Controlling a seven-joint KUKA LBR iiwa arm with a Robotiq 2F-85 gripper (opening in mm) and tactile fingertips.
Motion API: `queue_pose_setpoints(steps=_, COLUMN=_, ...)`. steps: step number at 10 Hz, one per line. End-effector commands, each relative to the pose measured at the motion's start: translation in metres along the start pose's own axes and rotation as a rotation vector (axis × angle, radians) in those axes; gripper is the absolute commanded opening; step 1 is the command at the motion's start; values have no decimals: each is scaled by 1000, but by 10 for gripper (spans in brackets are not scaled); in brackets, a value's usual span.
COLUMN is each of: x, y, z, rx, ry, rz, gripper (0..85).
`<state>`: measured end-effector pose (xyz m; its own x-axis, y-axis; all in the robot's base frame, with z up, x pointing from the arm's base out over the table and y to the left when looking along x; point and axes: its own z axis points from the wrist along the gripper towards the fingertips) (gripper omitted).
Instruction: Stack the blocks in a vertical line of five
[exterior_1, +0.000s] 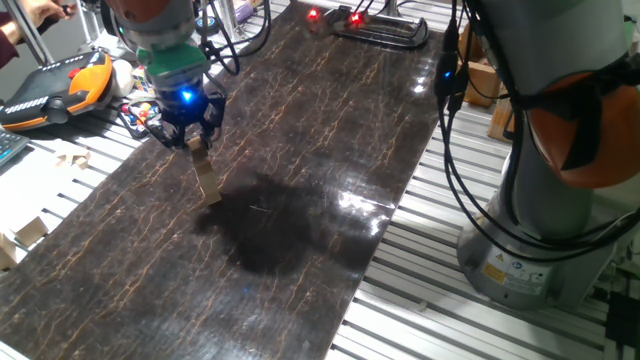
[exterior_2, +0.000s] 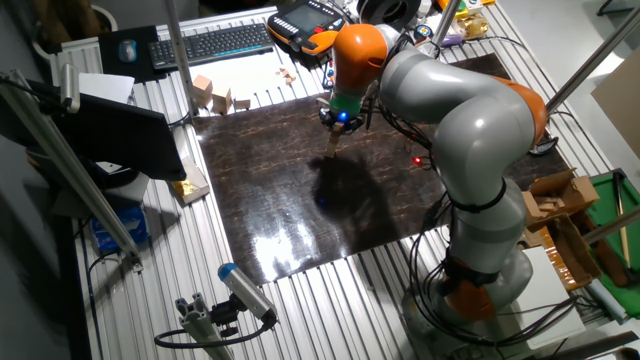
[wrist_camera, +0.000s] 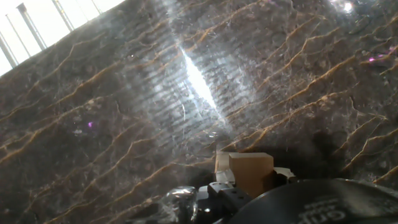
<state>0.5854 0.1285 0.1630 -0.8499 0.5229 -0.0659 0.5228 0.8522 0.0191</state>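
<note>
A narrow column of small tan wooden blocks (exterior_1: 208, 180) stands on the dark marble-patterned table top (exterior_1: 300, 150), leaning slightly. It also shows in the other fixed view (exterior_2: 333, 147). My gripper (exterior_1: 193, 140) is directly over the column, with its fingers closed around the top block (exterior_1: 194, 143). In the hand view that block (wrist_camera: 250, 171) sits close between the fingertips, with the edge of another block (wrist_camera: 221, 160) just behind it. I cannot tell how many blocks the column holds.
Larger pale wooden pieces (exterior_1: 30, 230) lie on the slatted bench left of the table top and also show in the other fixed view (exterior_2: 212, 95). An orange teach pendant (exterior_1: 60, 85) and a keyboard (exterior_2: 215, 42) sit behind. The robot base (exterior_1: 540, 230) stands to the right.
</note>
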Motion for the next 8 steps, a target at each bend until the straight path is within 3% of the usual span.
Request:
queue_pose_setpoints(steps=1, x=1, y=0, z=1, rx=-1, ry=1, rz=5, gripper=10)
queue_pose_setpoints(steps=8, x=3, y=0, z=3, rx=-8, ry=-4, rz=27, gripper=10)
